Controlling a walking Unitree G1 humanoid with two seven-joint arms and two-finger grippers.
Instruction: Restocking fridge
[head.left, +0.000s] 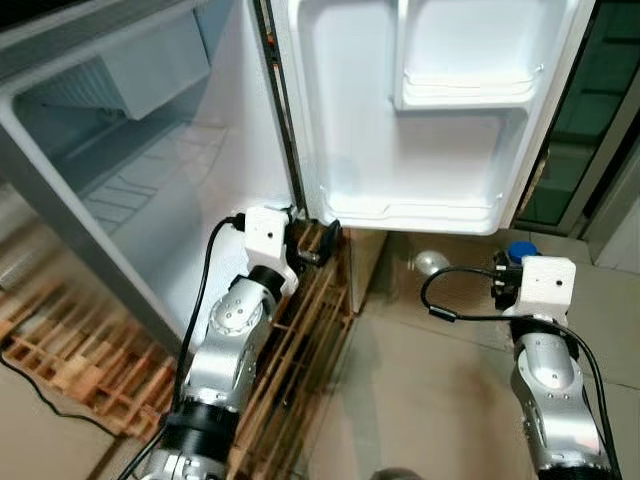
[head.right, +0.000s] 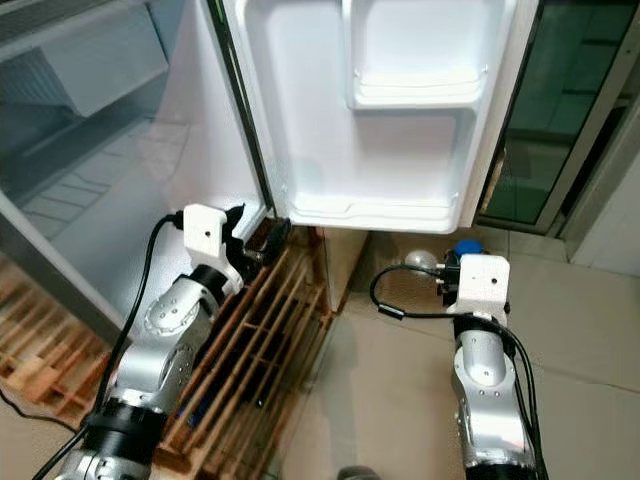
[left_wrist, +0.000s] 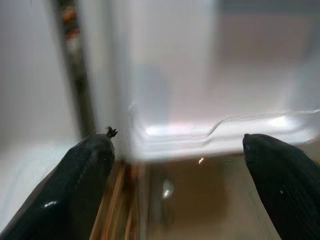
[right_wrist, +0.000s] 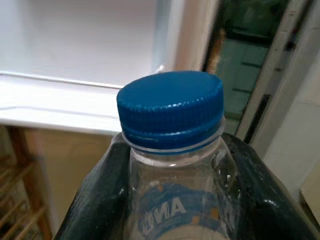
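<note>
Item: clear plastic bottle, blue screw cap, blue-printed label partly legible; upright, held low and in front of the robot on its right side, just below and outside the bottom edge of the open fridge door; not yet inside the fridge.

Holder: right gripper; its two black fingers clamped on the bottle just under the neck, one each side; from the head, the cap shows as a blue spot beyond the white wrist block.

Second gripper: left gripper; jaws wide apart and holding nothing; raised near the hinge side of the door, close to its lower corner, above a wooden slatted pallet on which the fridge stands.

Surroundings: door interior white; lower door shelf and upper door shelf both bare; fridge cavity to the left, wire shelving faintly visible; tiled floor; a pale rounded object on the floor under the door, identity unclear.

Step in hand, as judged: carrying the bottle toward the door, placement pending.

Next move calls for: raising the bottle above the lower shelf's lip, keeping it upright, bringing it in over the shelf and lowering it behind the rail before opening the fingers; risk of the base catching the lip.
</note>
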